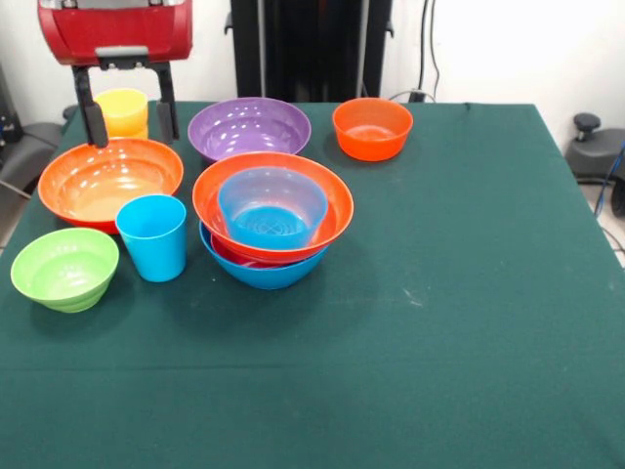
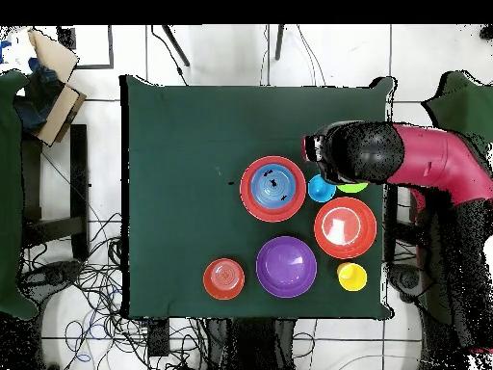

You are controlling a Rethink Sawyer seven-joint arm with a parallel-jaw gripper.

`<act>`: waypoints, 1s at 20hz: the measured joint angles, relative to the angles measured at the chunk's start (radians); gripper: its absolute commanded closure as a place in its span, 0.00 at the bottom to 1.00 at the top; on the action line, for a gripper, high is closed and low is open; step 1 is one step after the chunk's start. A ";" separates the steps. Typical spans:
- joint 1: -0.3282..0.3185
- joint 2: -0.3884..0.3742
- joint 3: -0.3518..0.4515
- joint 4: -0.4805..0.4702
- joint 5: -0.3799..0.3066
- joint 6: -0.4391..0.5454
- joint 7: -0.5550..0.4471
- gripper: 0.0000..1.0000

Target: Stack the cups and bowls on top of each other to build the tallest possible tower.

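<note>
So the tool [image 1: 125, 125] hangs wide open and empty, high up and well in front of the yellow cup [image 1: 123, 110]. That upright cup sits below and beyond its prongs, behind the big orange bowl [image 1: 109, 183] on the desk [image 1: 469, 293].

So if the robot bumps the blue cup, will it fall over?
Probably easily. The glossy sky-blue plastic cup is taller than wide and stands on its narrower end, so a push near the rim would likely tip it. It looks empty and light, and its round sides might let it roll.
</note>
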 measured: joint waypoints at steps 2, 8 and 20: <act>-0.002 -0.004 0.000 -0.015 0.001 0.008 0.000 0.00; -0.017 0.003 -0.003 -0.026 0.002 0.008 0.000 0.00; -0.016 0.069 -0.031 -0.042 -0.018 -0.007 0.000 0.00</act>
